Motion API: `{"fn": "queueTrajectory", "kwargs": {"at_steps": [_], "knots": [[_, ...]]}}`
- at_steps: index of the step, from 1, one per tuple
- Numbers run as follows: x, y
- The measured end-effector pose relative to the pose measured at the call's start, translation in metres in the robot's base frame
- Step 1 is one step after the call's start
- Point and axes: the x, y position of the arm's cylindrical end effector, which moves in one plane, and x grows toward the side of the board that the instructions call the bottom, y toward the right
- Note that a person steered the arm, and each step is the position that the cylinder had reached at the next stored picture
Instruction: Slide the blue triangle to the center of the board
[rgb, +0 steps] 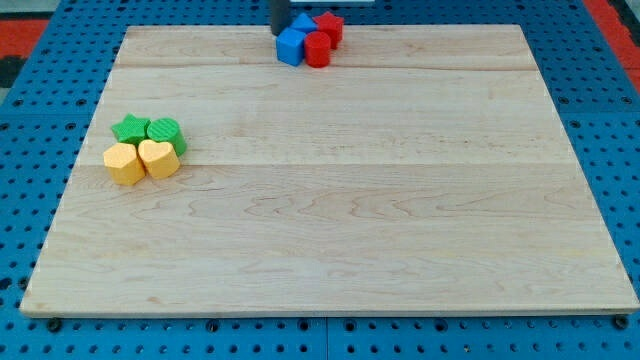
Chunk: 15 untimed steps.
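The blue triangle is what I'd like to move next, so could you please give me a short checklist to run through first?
1. My tip in view: ok, at the view's top, at the cluster's left edge.
2. Blue triangle identified: ok; it sits just behind the blue cube.
3. Target free of neighbours: not ok; the blue blocks are packed against two red blocks.
4. Path to board centre: not ok, the blue cube and red cylinder stand in front of the triangle.
5. Green blocks and yellow blocks out of the way: ok; they sit at the view's left.

Straight dark rod, my tip (279, 30) blunt
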Motion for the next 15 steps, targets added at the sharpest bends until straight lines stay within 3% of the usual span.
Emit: {"fn": "queueTrajectory", "kwargs": {"at_steps": [1, 2, 4, 5, 7, 8, 9, 11, 12, 15], "knots": [[0.057, 0.007], [0.082, 0.004], [0.030, -0.018], [0.012, 0.001], [-0.016, -0.048], [-0.016, -0.039], [-0.015, 0.017], [0.044, 0.037], [0.045, 0.037], [0.050, 0.111]]}}
